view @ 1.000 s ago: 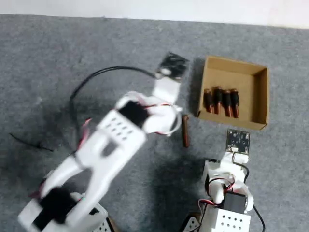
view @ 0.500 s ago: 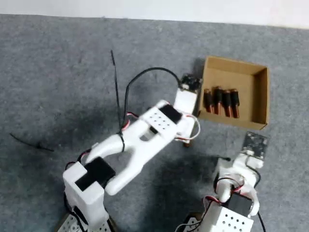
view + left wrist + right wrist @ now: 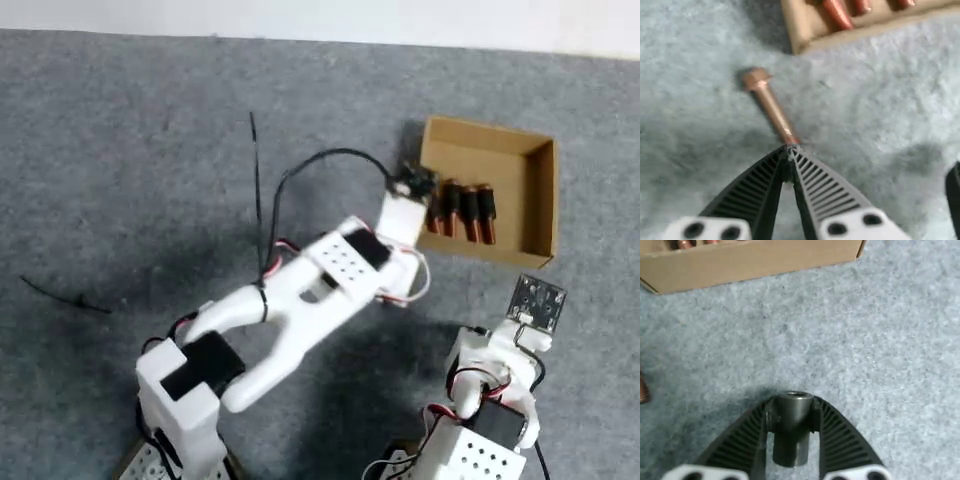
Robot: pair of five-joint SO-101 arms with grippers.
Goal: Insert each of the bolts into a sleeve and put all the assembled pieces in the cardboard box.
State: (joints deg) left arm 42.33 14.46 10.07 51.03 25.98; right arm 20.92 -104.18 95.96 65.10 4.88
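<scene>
Grey carpeted surface (image 3: 120,150): cardboard box (image 3: 505,170), upper right, holds four assembled pieces (image 3: 458,212). Left gripper (image 3: 788,148) hovers empty over bolt (image 3: 767,102) tip beside box; right gripper (image 3: 791,402) clamps dark sleeve (image 3: 790,440); cable tie (image 3: 65,297) lies far left

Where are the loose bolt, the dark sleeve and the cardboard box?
bolt (image 3: 771,107), left wrist view, mid-shank.
sleeve (image 3: 790,430), right wrist view, its side wall.
cardboard box (image 3: 518,190), high view, bare floor.

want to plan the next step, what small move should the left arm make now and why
Probably open and grip the bolt, then carry it toward the sleeve. The left gripper looks shut and empty above the bolt's shaft end, and the right gripper holds the sleeve with its bore exposed.
</scene>
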